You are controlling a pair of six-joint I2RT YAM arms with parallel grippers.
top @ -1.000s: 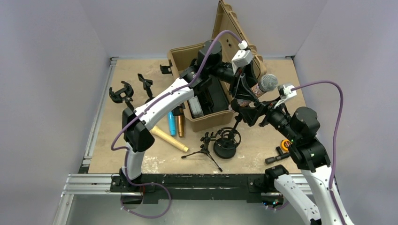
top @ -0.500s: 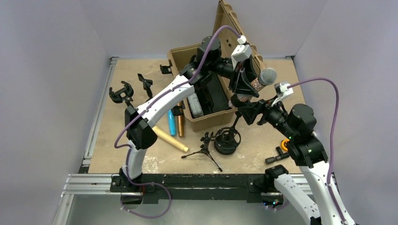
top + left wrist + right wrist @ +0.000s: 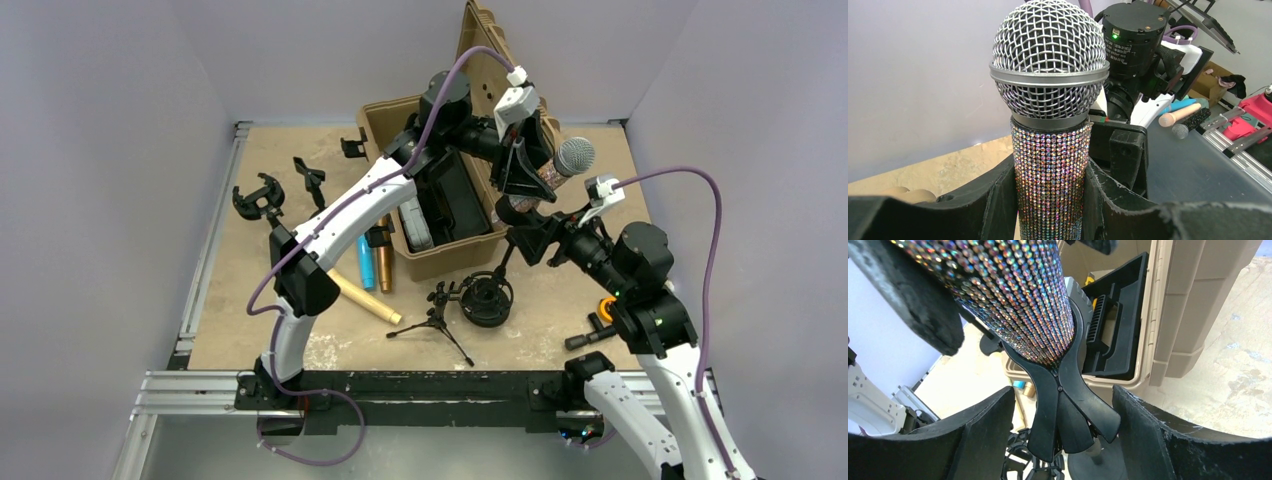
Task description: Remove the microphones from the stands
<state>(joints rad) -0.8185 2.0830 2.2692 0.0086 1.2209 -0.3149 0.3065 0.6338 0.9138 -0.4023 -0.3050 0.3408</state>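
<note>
Clamping the rhinestone microphone (image 3: 1050,75) with my left end effector (image 3: 1050,200), I find it seated in its clip (image 3: 1048,390), lift-out pending. My right end effector (image 3: 1063,435) straddles the clip, apart.

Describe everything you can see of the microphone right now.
The microphone has a round silver mesh head with a metal band, and a tapered handle covered in iridescent rhinestones. It is held up in the air, tilted. The left tool is shut on its handle, a finger on each side. Its lower end sits in a forked black clip. The right tool is open around that clip, fingers apart from it.
</note>
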